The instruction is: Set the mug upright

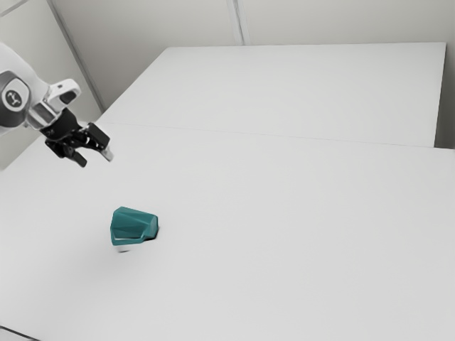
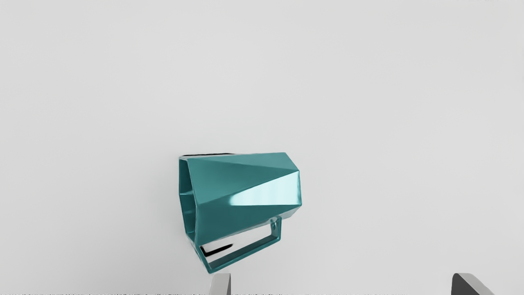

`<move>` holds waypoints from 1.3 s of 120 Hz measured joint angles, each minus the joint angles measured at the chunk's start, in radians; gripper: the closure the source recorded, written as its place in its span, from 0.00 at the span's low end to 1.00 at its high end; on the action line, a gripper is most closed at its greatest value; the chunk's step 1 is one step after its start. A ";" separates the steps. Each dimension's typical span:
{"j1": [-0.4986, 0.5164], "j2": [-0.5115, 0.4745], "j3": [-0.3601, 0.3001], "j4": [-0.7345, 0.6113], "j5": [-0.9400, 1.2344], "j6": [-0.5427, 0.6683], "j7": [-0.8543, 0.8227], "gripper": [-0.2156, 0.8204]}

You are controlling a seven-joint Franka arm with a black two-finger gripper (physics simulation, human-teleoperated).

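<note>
Teal mug (image 2: 245,192) on its side on counter (image 1: 284,213); likely stiff, slick. Fingers (image 2: 221,285) open, empty. Best hold: across body.

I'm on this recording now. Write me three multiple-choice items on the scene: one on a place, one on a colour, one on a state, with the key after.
1. Where is the mug in the exterior view?
A) In the upper right corner
B) In the left half, on the table
C) Against the right edge

2. What colour is the mug?
A) Teal
B) Red
C) Yellow

3. How does the mug stand or lie?
A) Upright on its base
B) Upside down on its rim
C) On its side

Key:
1: B, as it rests on the white tabletop toward the exterior view's left, below the gripper in the picture.
2: A, as its faceted walls are blue-green in both views.
3: C, as its mouth faces sideways in the wrist view.
</note>
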 joint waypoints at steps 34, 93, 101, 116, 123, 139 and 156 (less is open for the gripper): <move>-0.032 -0.017 0.114 -0.076 -0.121 0.004 -0.001 0.23; -0.024 0.198 0.293 -0.110 -0.465 -0.011 0.208 0.23; -0.006 0.236 0.295 -0.106 -0.518 -0.020 0.254 0.23; 0.014 0.302 0.295 -0.096 -0.596 -0.039 0.339 0.23; 0.025 0.336 0.295 -0.088 -0.631 -0.054 0.378 0.23; 0.039 0.374 0.295 -0.082 -0.689 -0.083 0.459 0.23; 0.050 0.405 0.295 -0.081 -0.740 -0.107 0.543 0.23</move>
